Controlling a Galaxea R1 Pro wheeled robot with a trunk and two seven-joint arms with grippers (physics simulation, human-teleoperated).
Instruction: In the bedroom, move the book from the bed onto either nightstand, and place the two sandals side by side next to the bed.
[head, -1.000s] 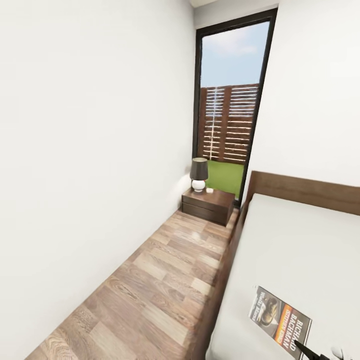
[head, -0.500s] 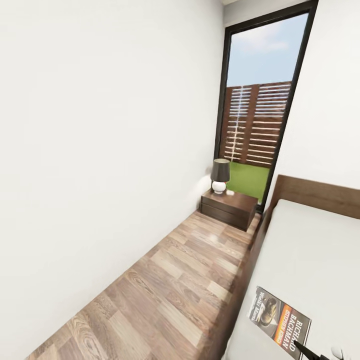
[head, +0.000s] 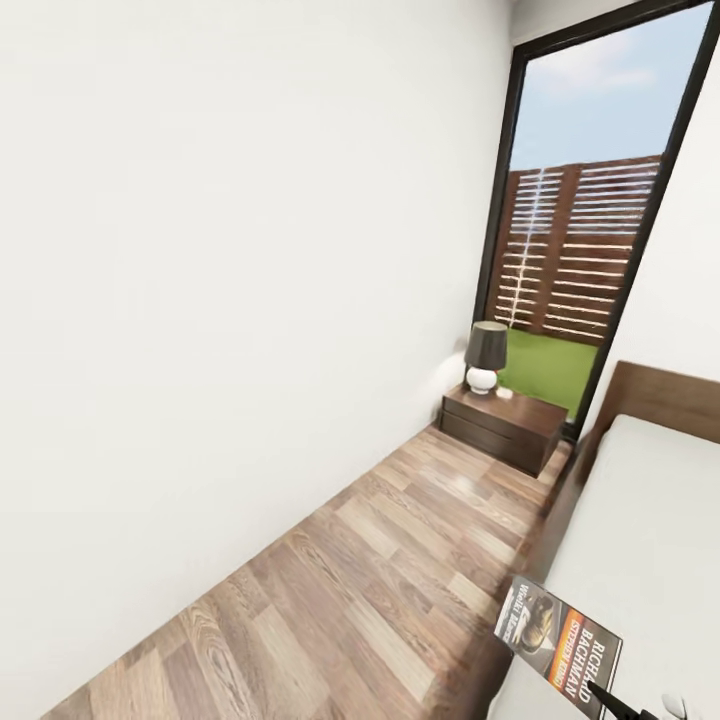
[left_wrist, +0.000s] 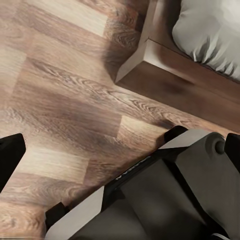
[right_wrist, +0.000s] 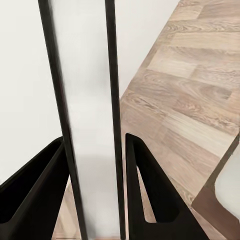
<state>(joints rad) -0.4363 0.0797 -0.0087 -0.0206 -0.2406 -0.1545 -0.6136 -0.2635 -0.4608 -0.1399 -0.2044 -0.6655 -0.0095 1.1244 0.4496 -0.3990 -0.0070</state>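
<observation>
Right hand (right_wrist: 92, 145): both dark fingers press on the flat faces of the book (right_wrist: 87, 75), seen edge-on in the right wrist view as a pale slab with dark borders. Clamped on the book, which is held cover up between them.

Head view, nearest right corner: the book (head: 558, 650) shows its cover with the orange band facing up. One corner overhangs the bed's edge above the floor (head: 380, 560). My reading is that it is carried, not lying on the mattress. A dark fingertip shows just below it.

Left hand (left_wrist: 121, 150): fingers spread wide, nothing between them. It hangs low over the planks beside the robot's grey base (left_wrist: 175, 200), probably parked out of the way while the right arm carries. The corner of the bed (left_wrist: 150, 55) is just beyond.

The bed (head: 650, 520) runs along the right, with its headboard (head: 665, 395) at the far end. A narrow strip of floor lies between it and the white wall (head: 230, 250) on the left.

Far end of that strip: the nightstand (head: 505, 425), just left of the headboard. A lamp (head: 485, 355) takes its left rear part; the right part of the top looks free enough for the book. Behind it is a tall window (head: 600, 220).

Judgement: transport stage. The nightstand is well apart from the book, so the base has to travel down the strip first.
</observation>
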